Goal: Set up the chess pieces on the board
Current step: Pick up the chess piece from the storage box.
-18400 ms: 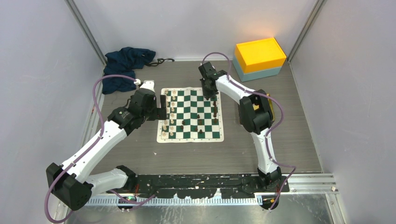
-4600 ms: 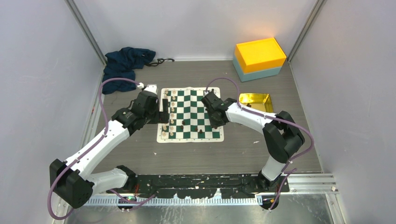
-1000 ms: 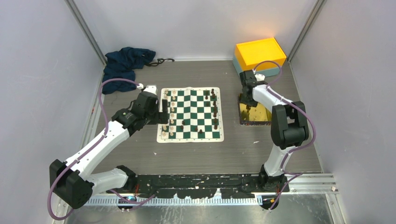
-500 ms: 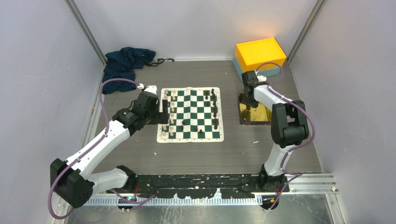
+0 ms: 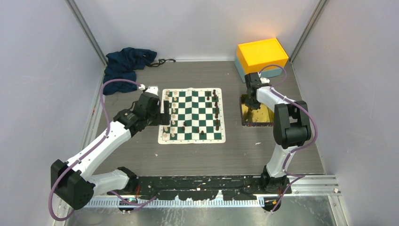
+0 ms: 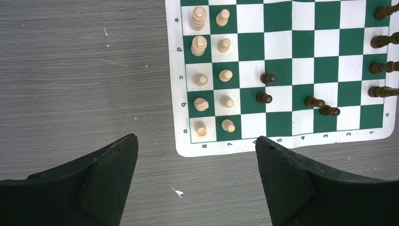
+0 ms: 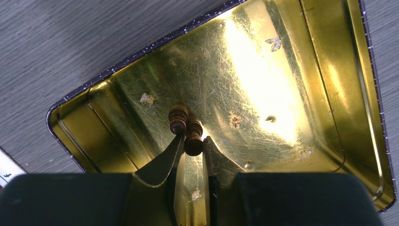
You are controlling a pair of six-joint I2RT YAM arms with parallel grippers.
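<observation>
The green and white board (image 5: 193, 115) lies mid-table and also shows in the left wrist view (image 6: 282, 70). Cream pieces (image 5: 171, 115) stand in two columns on its left side (image 6: 211, 70). Dark pieces (image 5: 216, 110) stand along its right side (image 6: 383, 66), with a few loose in the middle. My left gripper (image 5: 163, 115) is open and empty (image 6: 195, 141), hovering at the board's left edge. My right gripper (image 5: 251, 100) is down inside the gold tray, shut on a dark piece (image 7: 193, 136). A second dark piece (image 7: 178, 117) lies right beside it.
The gold tray (image 5: 264, 117) sits right of the board; its shiny floor (image 7: 282, 70) holds only specks besides the two pieces. An orange and teal box (image 5: 261, 56) stands at the back right. A dark blue cloth (image 5: 127, 66) lies at the back left.
My right arm has left the board and gone to the gold tray, then closed on a dark piece there. The left arm has hardly moved.
</observation>
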